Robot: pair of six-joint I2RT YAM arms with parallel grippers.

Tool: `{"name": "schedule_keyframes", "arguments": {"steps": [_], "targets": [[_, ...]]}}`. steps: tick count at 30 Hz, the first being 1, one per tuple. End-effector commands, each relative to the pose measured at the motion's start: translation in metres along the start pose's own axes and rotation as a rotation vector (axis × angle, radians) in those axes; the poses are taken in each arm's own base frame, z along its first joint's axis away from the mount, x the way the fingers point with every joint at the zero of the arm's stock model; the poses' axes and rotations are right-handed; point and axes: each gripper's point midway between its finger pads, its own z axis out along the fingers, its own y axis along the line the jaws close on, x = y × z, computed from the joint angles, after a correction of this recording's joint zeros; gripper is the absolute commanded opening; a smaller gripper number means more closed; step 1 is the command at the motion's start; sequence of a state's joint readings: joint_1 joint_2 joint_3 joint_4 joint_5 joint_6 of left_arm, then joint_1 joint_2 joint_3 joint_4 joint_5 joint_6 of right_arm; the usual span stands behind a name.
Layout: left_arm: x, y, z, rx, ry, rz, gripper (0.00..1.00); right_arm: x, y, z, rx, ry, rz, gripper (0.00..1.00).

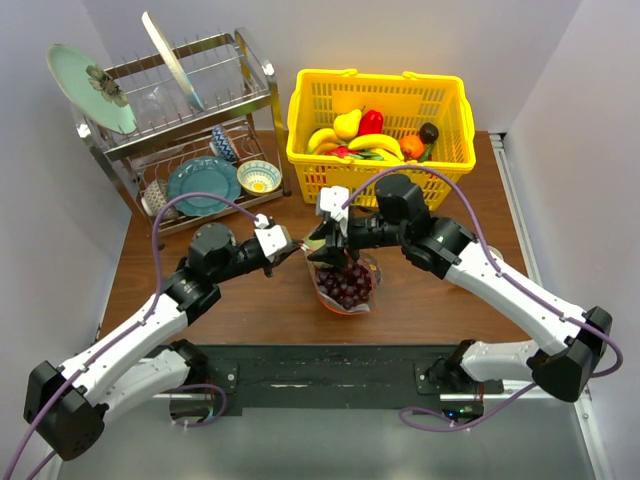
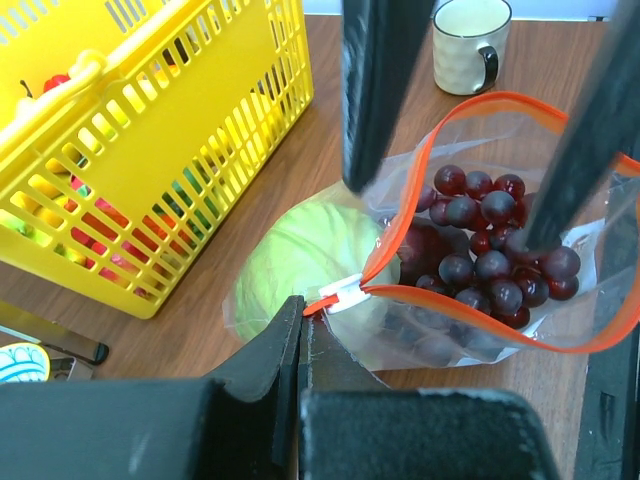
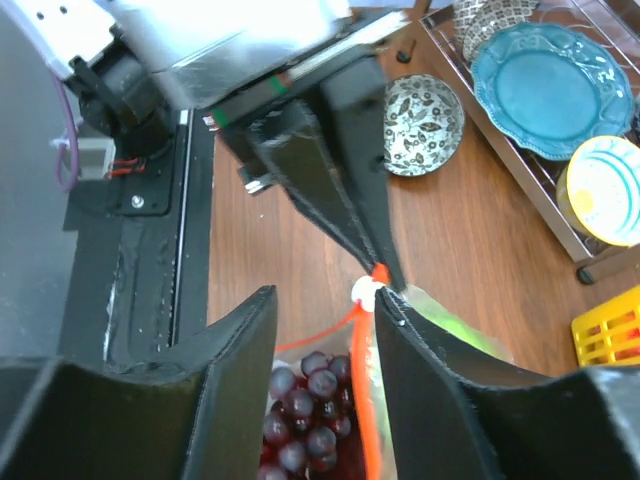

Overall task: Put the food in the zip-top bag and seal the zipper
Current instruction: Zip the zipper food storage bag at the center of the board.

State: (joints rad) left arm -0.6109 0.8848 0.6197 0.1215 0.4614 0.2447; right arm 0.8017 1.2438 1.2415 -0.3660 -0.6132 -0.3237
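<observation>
The left gripper is pinched tight on the end corner of the zipper, right beside its white slider. The right gripper is partly open. From the left wrist view, one finger stands at the mouth's rim and the other hovers above the grape bunch.

The zip-top bag lies mid-tabletop, just near of the yellow basket, with its mouth gaping. A round green piece sits left of the grapes, seemingly under the clear plastic.

From above, the right gripper covers part of the bag's mouth, and anything beneath the grapes is hidden. The basket's fruit is cut off in the left wrist view.

The tabletop is brown wood between white walls. A dish rack with plates stands far left, and a mug stands beyond the bag.
</observation>
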Motion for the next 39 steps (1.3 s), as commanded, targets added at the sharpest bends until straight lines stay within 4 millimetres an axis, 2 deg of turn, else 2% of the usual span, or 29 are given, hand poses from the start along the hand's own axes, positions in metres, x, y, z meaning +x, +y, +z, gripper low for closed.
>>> {"name": "schedule_keyframes", "arguments": {"steps": [1,5,10,17,23,27,31,32,33,39], "targets": [[-0.042,0.008,0.001,-0.005,-0.096,0.023,0.0,-0.001,-0.011,0.002,0.09,0.035,-0.058,0.47],[-0.044,0.008,0.0,-0.006,-0.101,0.013,0.0,0.002,-0.017,0.006,0.158,0.043,-0.068,0.47],[-0.047,0.004,0.0,0.012,-0.106,0.002,0.0,0.004,-0.019,0.013,0.177,0.052,-0.05,0.41],[-0.055,0.004,0.001,0.022,-0.107,-0.035,0.0,0.015,-0.018,0.024,0.191,0.091,-0.041,0.41],[-0.056,0.003,0.003,0.032,-0.089,-0.074,0.0,0.018,-0.019,0.024,0.211,0.092,-0.037,0.41],[-0.057,0.002,0.003,0.038,-0.087,-0.082,0.0,0.023,-0.022,0.024,0.235,0.105,-0.034,0.24],[-0.056,0.004,0.003,0.025,-0.082,-0.087,0.0,0.022,-0.021,0.018,0.246,0.094,-0.033,0.13],[-0.057,0.006,0.002,0.014,-0.082,-0.09,0.0,0.021,-0.021,0.017,0.251,0.092,-0.034,0.04],[-0.056,0.009,0.002,0.0,-0.077,-0.098,0.0,0.023,-0.021,0.016,0.252,0.094,-0.032,0.0],[-0.065,0.019,0.001,-0.057,-0.086,-0.133,0.0,0.033,-0.013,0.008,0.253,0.109,-0.012,0.0]]}}
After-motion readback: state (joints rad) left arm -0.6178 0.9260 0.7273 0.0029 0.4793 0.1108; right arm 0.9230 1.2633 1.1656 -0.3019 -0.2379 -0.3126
